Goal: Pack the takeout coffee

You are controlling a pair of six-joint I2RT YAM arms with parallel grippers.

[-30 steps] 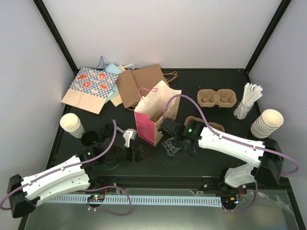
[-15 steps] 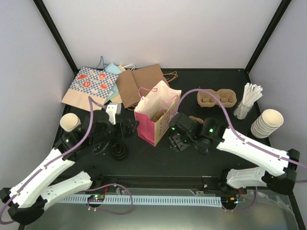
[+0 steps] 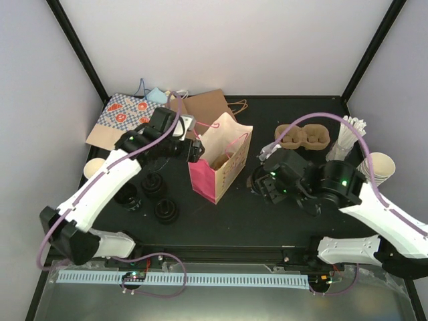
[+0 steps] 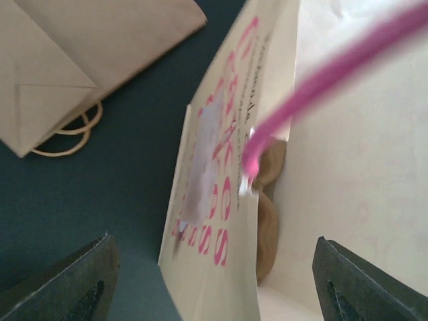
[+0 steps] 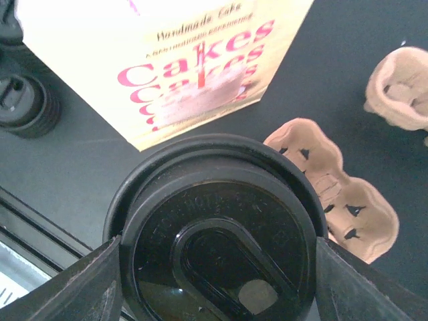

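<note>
Jaws of the left gripper (image 4: 212, 239) stand wide apart over the left rim of the one upright pink-and-cream bag (image 3: 217, 170). They grip nothing, and a pink handle crosses between them. On the right gripper (image 5: 217, 244) the jaws are clamped on the one takeout coffee (image 5: 221, 200), whose black lid fills the wrist view. It is held just right of the bag, outside it. Three loose stacks of black lids (image 3: 166, 211) sit on the desk (image 3: 221, 224) left of the bag. Two stacks of lidless cream cups (image 3: 376, 170) stand at opposite sides. Two pulp carriers (image 5: 338, 200) lie right of the bag. One glass of white sticks (image 3: 344, 142) stands near the right cup stack.
</note>
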